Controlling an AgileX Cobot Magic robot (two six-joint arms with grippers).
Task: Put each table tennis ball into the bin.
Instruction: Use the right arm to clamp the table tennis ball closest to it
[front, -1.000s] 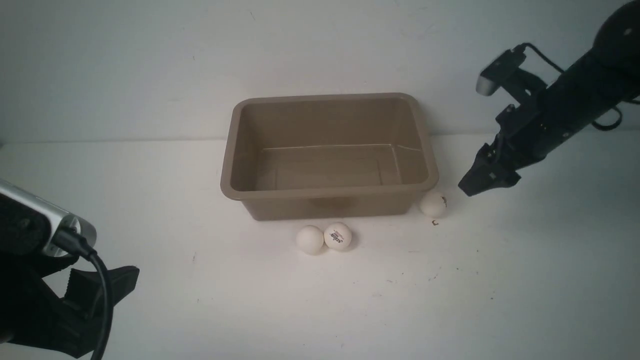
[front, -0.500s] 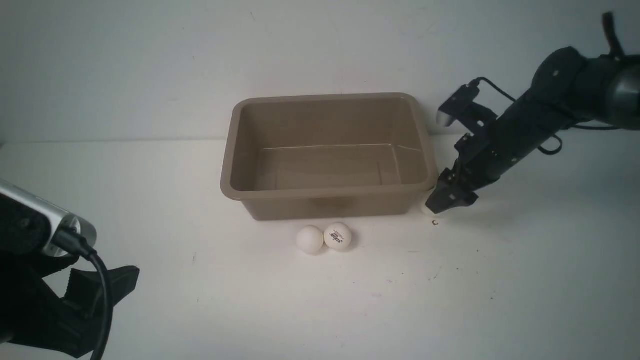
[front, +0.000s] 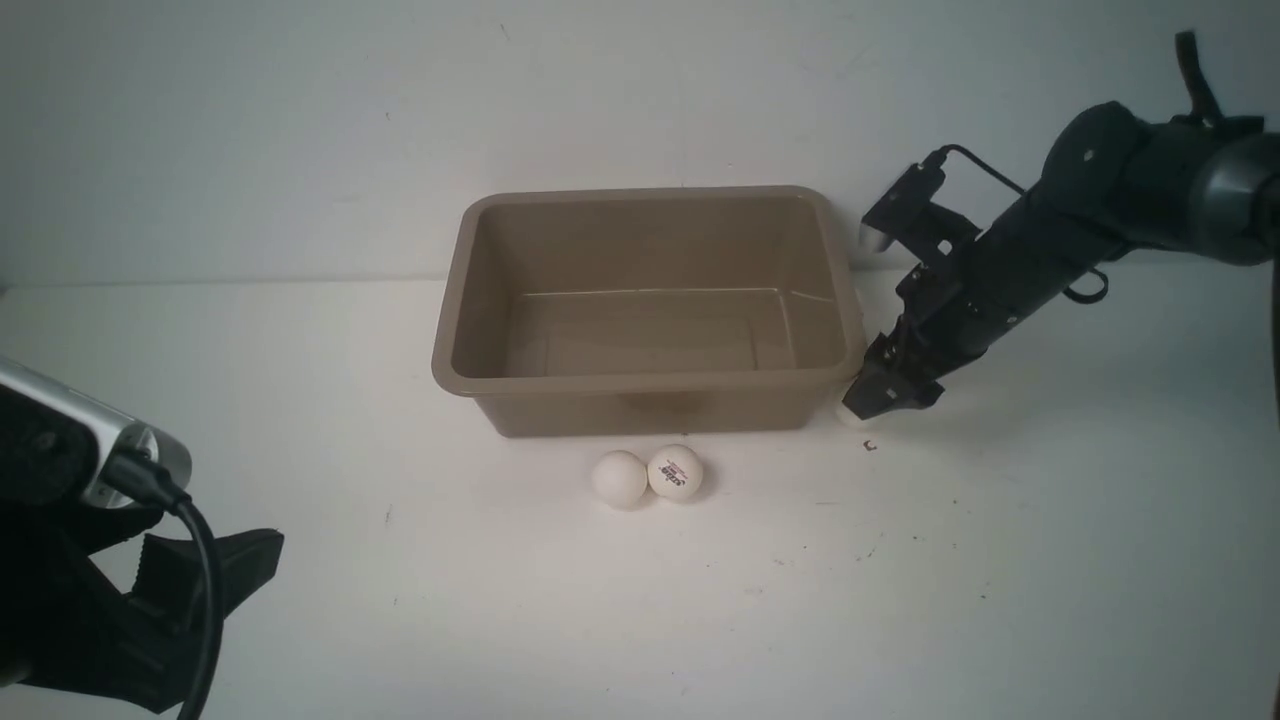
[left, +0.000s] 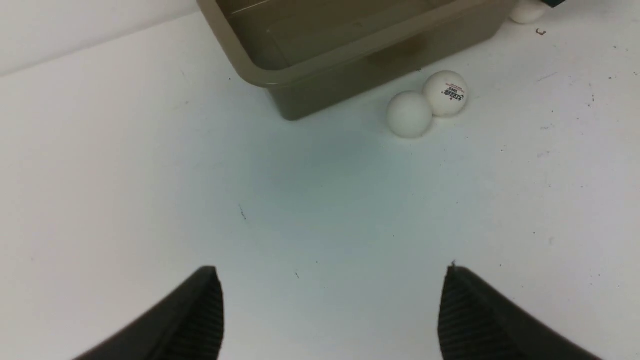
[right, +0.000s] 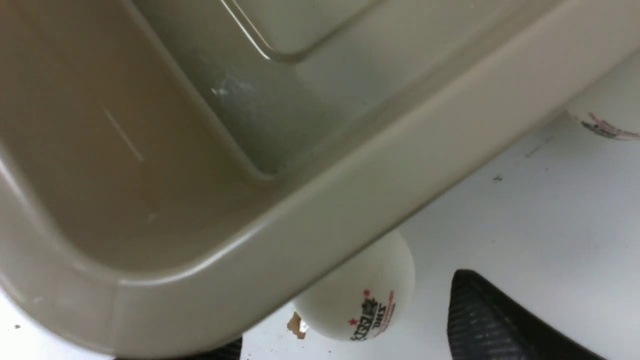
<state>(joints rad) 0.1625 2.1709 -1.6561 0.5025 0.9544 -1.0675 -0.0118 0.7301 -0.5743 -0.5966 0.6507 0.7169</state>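
Entry: table tennis ball (right: 357, 295) on the counter (front: 1000, 560), tucked under the corner rim of the bin (front: 640, 381), my right end effector (front: 872, 405) spread astride it; risk I foresee: closing catches the rim, squirting the ball away.

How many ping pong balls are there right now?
3. A plain ball and a logo ball touch in front of the bin; the third ball sits at its right front corner. More may hide behind it.

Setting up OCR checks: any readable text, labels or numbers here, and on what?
Bin: no text.
Table tennis ball at the bin's corner: dark logo with red star, too blurred to read.
Right ball of the front pair: dark logo, too small to read.
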